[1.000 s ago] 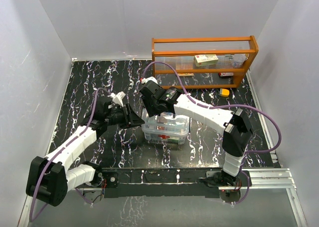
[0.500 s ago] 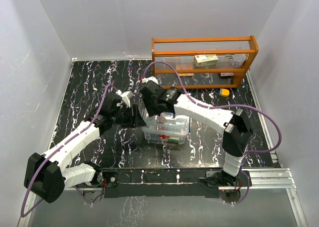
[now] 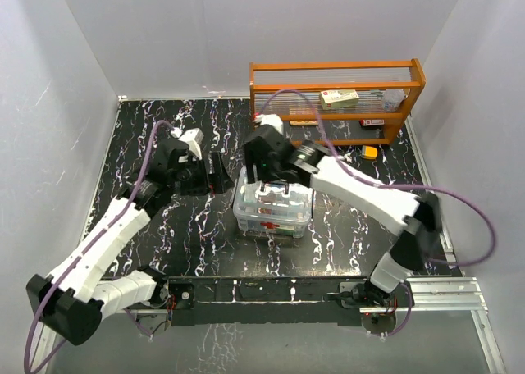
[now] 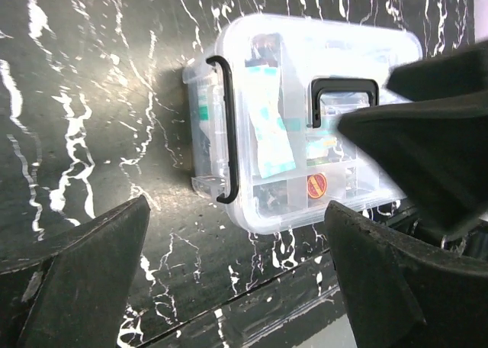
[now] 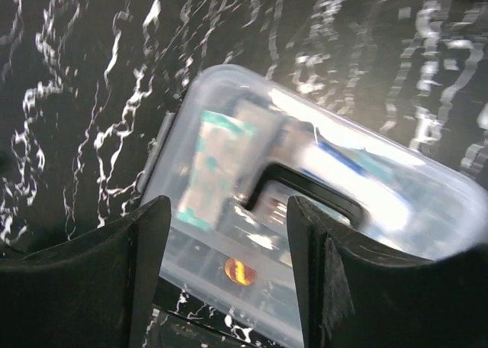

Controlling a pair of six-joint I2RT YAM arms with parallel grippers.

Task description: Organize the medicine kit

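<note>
Medicine kit [image 3: 272, 214] sits closed near the middle of the surface [image 3: 164, 128]. Left fingers [image 4: 84, 279] gape wide just beside it, empty. Right fingers [image 5: 91, 279] hover spread above it, holding nothing.

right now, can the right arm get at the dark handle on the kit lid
Probably yes: the right claw hangs open just above the medicine kit, the dark handle shows between its fingers, and nothing else lies over the lid.
</note>
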